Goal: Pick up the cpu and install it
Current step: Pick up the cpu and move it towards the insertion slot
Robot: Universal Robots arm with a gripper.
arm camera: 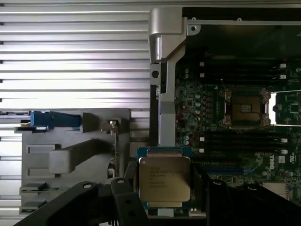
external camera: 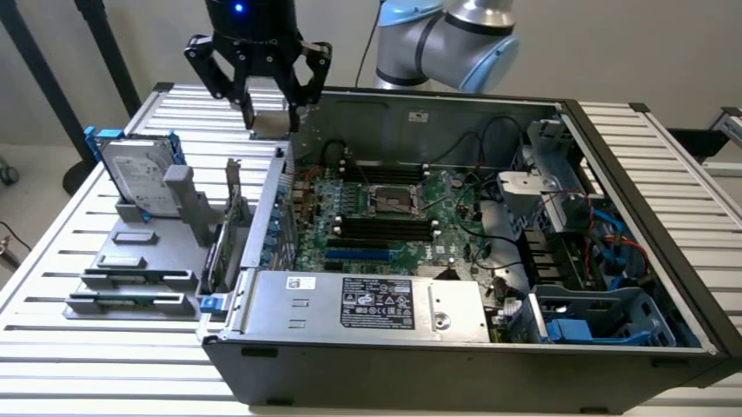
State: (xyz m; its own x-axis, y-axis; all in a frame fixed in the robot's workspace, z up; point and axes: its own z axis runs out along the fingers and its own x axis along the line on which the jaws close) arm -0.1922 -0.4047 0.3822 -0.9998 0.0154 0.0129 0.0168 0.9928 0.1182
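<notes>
The cpu [arm camera: 164, 182] sat clamped between the fingers of the pincer [external camera: 271, 118], its metal lid turned toward the wrist camera. It is square, so I judged it had no long axis to line up. The open socket [external camera: 395, 201] lay well apart from the pincer, lower and toward the exterior view's right, inside the computer case [external camera: 347, 365].

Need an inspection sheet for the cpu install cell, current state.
Surface: slatted table, open PC case on it.
Job's things: cpu held in the tool, clear of the socket; socket empty.
Clutter: hard drive upright in grey fixture.
Grippers: tool shut on cpu, up off the table.
Cables: black leads over motherboard; blue cables at the exterior view's right.
Surroundings: plain wall.
</notes>
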